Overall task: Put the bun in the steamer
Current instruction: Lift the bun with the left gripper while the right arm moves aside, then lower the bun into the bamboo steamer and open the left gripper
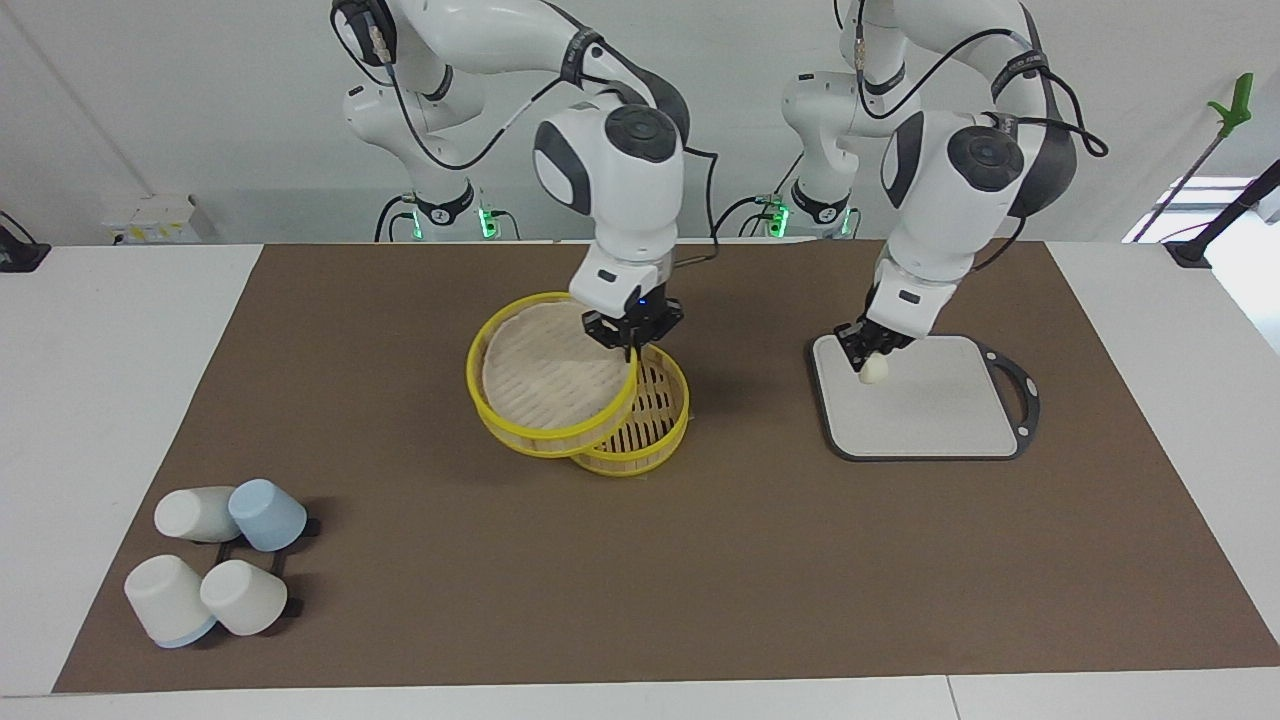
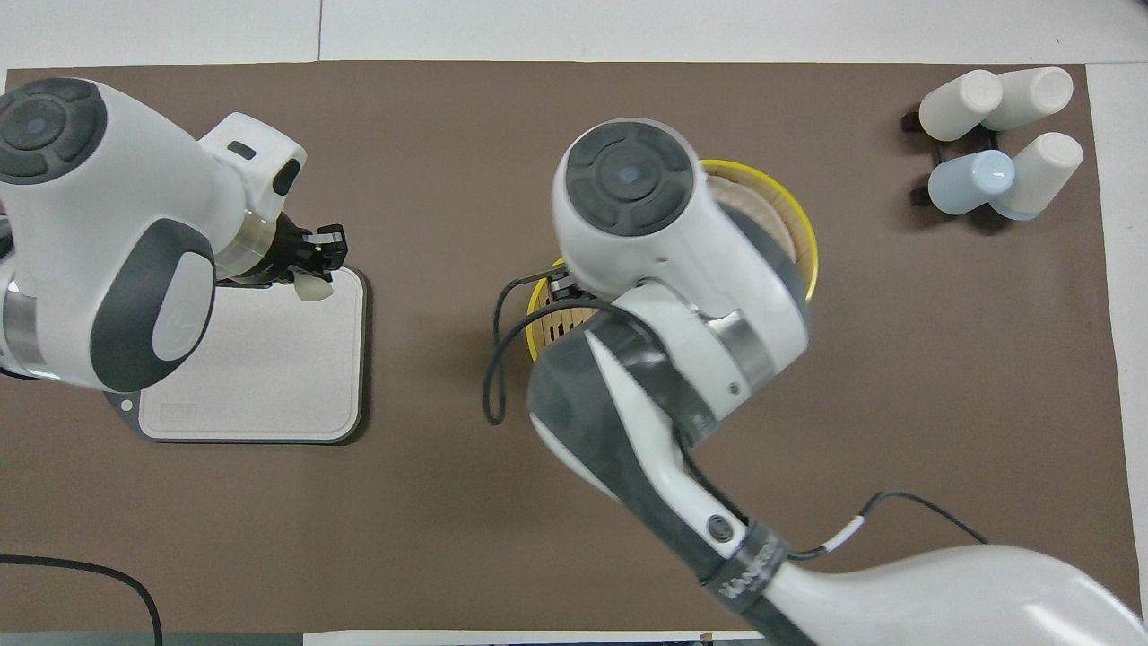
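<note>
Wall (image 1: 200, 100): plain white.
Table (image 1: 100, 350): white, under a brown mat (image 1: 400, 560) (covering most of it).
Light: bright window (image 1: 1200, 205).

Steamer (image 1: 640, 430): woven, slatted bamboo-like body, glossy yellow rims.
Lid (image 1: 550, 375): matt tan weave, yellow rim.
Bun (image 1: 873, 370): smooth, cream, matt.
Board (image 1: 930, 410): matt pale grey, dark edge.
Cups (image 1: 215, 575): smooth matt plastic.
Table (image 1: 620, 580): covered in matt brown mat.
</note>
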